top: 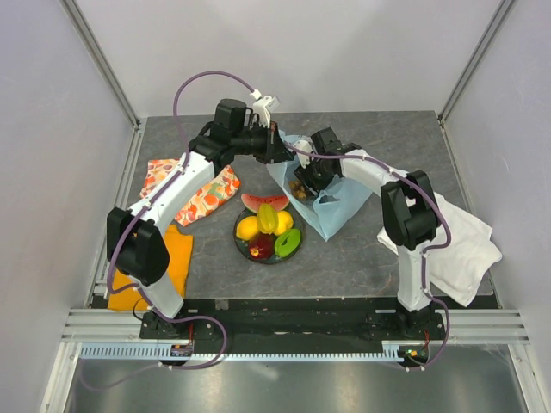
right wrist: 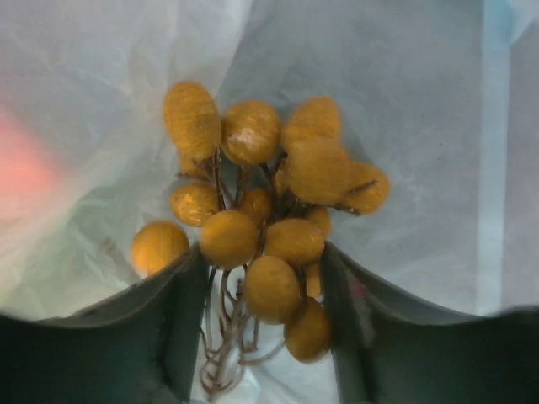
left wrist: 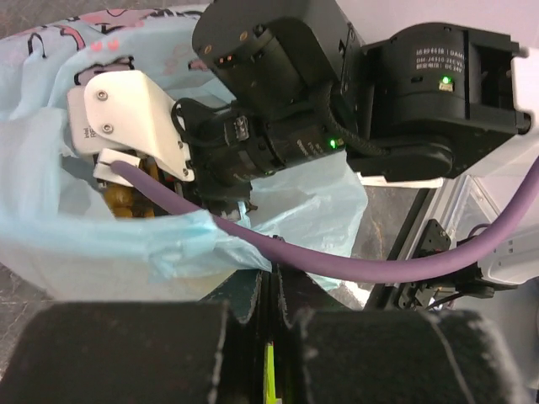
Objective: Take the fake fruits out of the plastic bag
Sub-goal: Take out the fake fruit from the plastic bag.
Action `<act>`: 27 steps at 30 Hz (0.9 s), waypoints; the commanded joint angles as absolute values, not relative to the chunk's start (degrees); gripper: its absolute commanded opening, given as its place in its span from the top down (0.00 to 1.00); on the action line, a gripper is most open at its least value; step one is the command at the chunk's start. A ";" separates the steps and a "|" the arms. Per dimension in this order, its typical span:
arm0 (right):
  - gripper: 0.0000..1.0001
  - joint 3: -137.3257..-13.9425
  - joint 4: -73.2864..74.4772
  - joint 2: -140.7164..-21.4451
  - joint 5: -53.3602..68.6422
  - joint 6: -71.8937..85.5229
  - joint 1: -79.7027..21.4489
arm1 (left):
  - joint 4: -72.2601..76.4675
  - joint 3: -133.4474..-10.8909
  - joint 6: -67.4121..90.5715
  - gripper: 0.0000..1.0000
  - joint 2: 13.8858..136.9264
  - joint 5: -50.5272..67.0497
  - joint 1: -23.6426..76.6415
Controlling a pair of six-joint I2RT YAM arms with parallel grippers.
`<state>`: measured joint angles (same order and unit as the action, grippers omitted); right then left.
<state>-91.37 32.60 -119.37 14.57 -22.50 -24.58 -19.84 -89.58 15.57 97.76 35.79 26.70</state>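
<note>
The light-blue plastic bag (top: 337, 209) lies right of centre with its mouth held up. My left gripper (top: 277, 148) is shut on the bag's rim (left wrist: 181, 244) and lifts it. My right gripper (top: 301, 183) is inside the bag, its open fingers closing around the brownish grape bunch (right wrist: 269, 227). The bunch also shows in the left wrist view (left wrist: 126, 198) under the right gripper's white housing. On the dark plate (top: 269, 261) lie the watermelon slice (top: 264, 203), two lemons (top: 248, 228), a dark red fruit (top: 261, 247) and a green piece (top: 288, 243).
An orange-floral cloth (top: 207, 196) lies under my left arm, and a plain orange cloth (top: 168, 262) lies near its base. A white cloth (top: 461, 249) is spread at the right. Metal frame posts stand at the table's edges.
</note>
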 commanded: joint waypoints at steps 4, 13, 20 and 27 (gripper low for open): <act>0.81 -93.95 32.96 -115.06 14.94 -21.18 -25.14 | -19.07 -90.09 14.59 0.98 95.54 34.19 26.54; 0.88 -94.04 37.35 -99.86 22.41 -20.74 -24.00 | -18.81 -91.84 14.24 0.98 96.94 31.55 26.19; 0.88 -95.80 39.63 -91.60 22.59 -21.53 -23.21 | -19.16 -98.42 13.63 0.98 101.07 30.59 26.10; 0.88 -98.52 37.71 -84.91 28.28 -17.33 -22.50 | -20.13 -103.27 10.90 0.98 104.24 29.18 25.84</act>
